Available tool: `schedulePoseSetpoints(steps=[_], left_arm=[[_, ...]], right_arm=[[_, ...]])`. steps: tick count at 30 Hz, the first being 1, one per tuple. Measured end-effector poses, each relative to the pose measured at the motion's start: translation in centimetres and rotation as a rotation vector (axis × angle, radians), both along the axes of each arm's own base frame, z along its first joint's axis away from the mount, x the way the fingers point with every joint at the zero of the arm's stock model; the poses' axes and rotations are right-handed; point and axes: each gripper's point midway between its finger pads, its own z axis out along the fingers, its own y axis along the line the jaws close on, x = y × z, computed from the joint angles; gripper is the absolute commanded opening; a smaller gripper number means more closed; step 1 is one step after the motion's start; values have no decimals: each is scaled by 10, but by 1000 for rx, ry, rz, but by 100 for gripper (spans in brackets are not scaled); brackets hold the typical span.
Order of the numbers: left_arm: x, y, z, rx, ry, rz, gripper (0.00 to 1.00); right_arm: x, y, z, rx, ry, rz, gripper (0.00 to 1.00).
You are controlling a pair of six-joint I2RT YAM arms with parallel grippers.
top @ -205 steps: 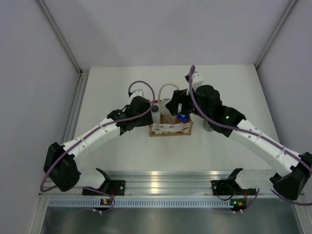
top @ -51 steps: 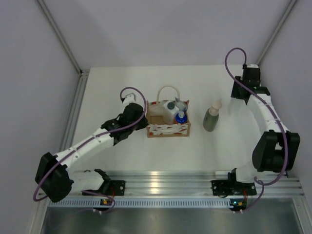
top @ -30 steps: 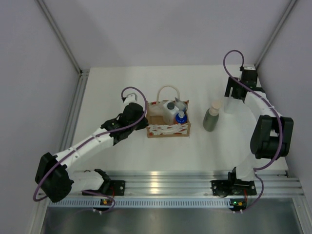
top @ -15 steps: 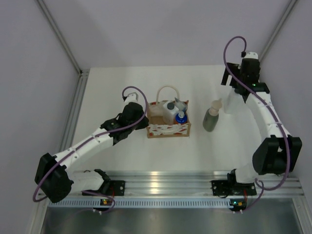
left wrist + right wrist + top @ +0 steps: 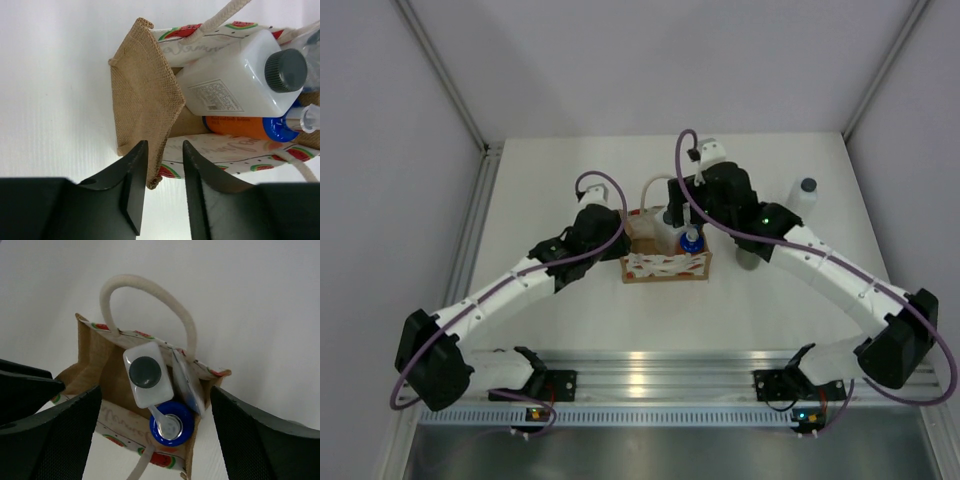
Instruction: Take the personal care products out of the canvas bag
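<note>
Bottles in the bag (image 5: 90,357): white bottle (image 5: 145,372) and orange bottle (image 5: 235,127) stand caps-up, right beneath the right jaws, spread wide to either side. Left jaws, narrowly apart, straddle the bag's end wall. Right arm (image 5: 830,275) looks best placed: straight down.

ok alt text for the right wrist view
Looking down into the open canvas bag, holding a white bottle with a dark grey cap and a blue-topped bottle. The open fingers of the right gripper flank it.
</note>
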Motion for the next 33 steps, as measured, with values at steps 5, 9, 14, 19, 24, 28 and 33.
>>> schedulePoseSetpoints(steps=[5, 9, 14, 19, 24, 28, 33], left_arm=[[-1, 0, -1, 10, 2, -12, 48], [-1, 0, 0, 29, -7, -35, 48], [4, 2, -1, 76, -19, -44, 46], [11, -1, -24, 148, 23, -64, 36], [12, -3, -43, 176, 65, -72, 31], [12, -4, -41, 161, 66, -62, 24], [8, -1, -37, 128, 64, -31, 15]], right_arm=[[-7, 26, -39, -76, 77, 70, 84], [-4, 35, -48, -121, 104, 87, 81], [-1, 46, -48, -167, 93, 124, 80], [6, 49, -56, -234, 100, 131, 79], [9, 49, -71, -284, 123, 134, 78], [10, 48, -83, -316, 144, 137, 77], [14, 51, -102, -351, 179, 149, 76]])
